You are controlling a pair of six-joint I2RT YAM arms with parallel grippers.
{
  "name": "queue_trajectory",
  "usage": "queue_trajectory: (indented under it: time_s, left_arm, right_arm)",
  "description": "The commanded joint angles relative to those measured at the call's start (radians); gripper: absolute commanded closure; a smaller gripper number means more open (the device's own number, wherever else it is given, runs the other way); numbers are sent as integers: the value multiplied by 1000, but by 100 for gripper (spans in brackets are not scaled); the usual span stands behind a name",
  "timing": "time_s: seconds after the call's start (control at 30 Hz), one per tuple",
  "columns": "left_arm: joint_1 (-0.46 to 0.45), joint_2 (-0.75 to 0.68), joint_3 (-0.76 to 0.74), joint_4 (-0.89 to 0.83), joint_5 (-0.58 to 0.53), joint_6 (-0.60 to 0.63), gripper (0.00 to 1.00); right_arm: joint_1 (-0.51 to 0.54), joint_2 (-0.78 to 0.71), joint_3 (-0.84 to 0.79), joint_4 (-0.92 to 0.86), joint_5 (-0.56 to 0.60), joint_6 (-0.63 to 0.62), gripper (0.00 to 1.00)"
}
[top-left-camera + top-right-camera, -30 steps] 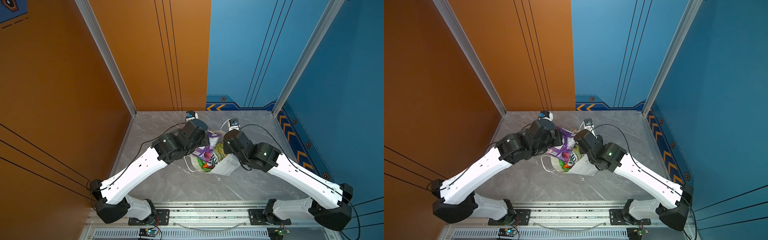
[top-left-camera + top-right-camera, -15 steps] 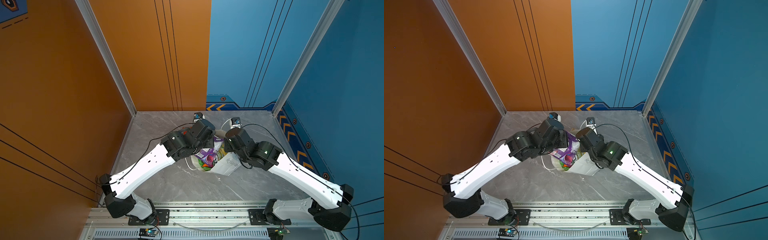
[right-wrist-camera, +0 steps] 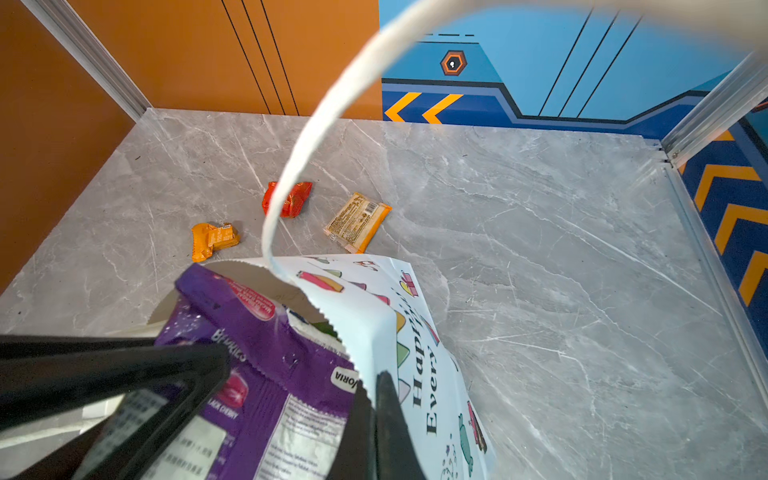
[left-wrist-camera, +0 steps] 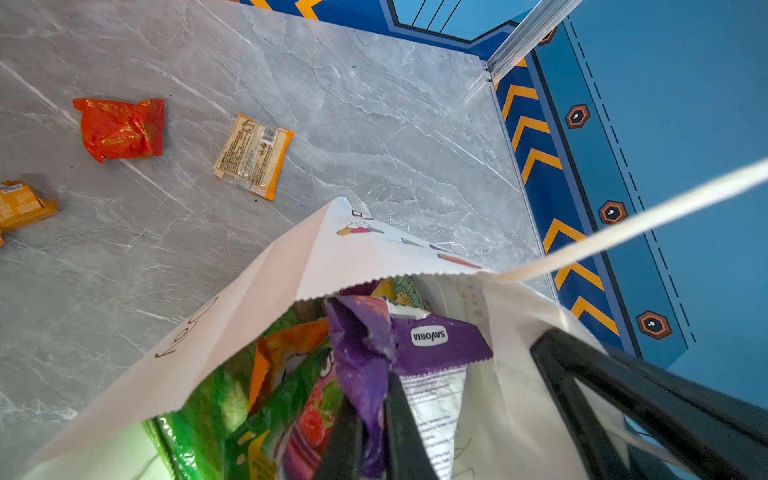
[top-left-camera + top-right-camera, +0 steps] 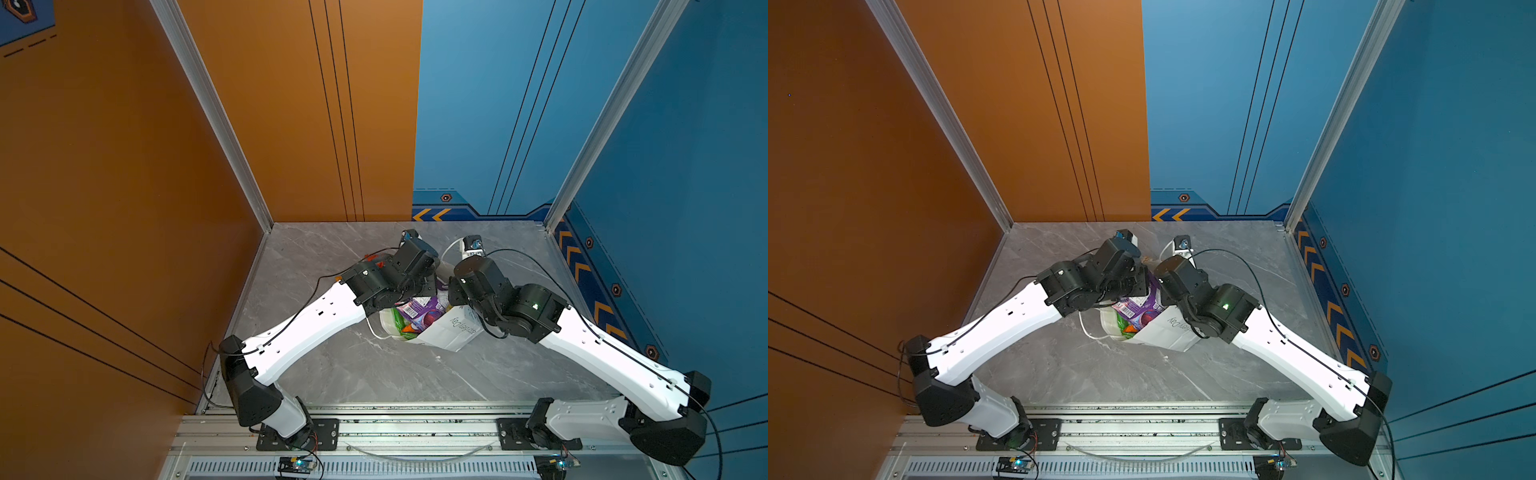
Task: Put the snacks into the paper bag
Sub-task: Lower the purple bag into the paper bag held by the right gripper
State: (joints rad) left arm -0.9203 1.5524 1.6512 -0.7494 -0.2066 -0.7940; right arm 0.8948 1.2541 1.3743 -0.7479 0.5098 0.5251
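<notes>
Right gripper (image 3: 370,401) clamped on the paper bag (image 3: 374,316) rim, purple packet (image 3: 266,353) poking out; small packets (image 3: 357,222) loose on the table (image 3: 540,291) around the gripper's 11 o'clock.

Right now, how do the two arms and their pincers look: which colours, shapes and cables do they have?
The left arm and the right arm are alike: smooth white link shells, rounded black joint housings. A thin black cable runs along each. A small green light glows on a right-arm joint. The left pincer and the right pincer have slim black tapering fingers.
</notes>
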Motion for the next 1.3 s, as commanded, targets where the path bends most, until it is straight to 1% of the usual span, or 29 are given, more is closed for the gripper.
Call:
queue_trajectory:
  time_s: [0.0,0.13,0.23,0.4,0.6,0.83,1.0,1.23,1.27]
  left_arm:
    - [10,12,-2,68,43,4,100]
    - [16,42,-8,71,43,1,100]
    - [17,56,-12,79,18,10,100]
    - [34,49,-71,184,20,14,100]
    - [34,79,-73,228,2,39,100]
    - [33,151,-30,230,-12,58,100]
    - [26,201,29,221,38,64,100]
    - [20,193,32,216,31,67,100]
    - [20,189,30,216,30,68,98]
  right_arm:
    - [-11,-47,3,86,-6,24,100]
    - [-13,-50,-3,88,-8,30,100]
    - [-14,-56,-9,90,-9,35,100]
    - [-16,-64,-15,88,-14,42,100]
    - [-32,-73,-29,97,-28,53,100]
    - [-39,-70,-34,102,-42,58,100]
    - [-40,-71,-36,99,-41,58,100]
    - [-63,-84,-50,94,-40,77,100]
    - [-67,-81,-50,94,-46,79,100]
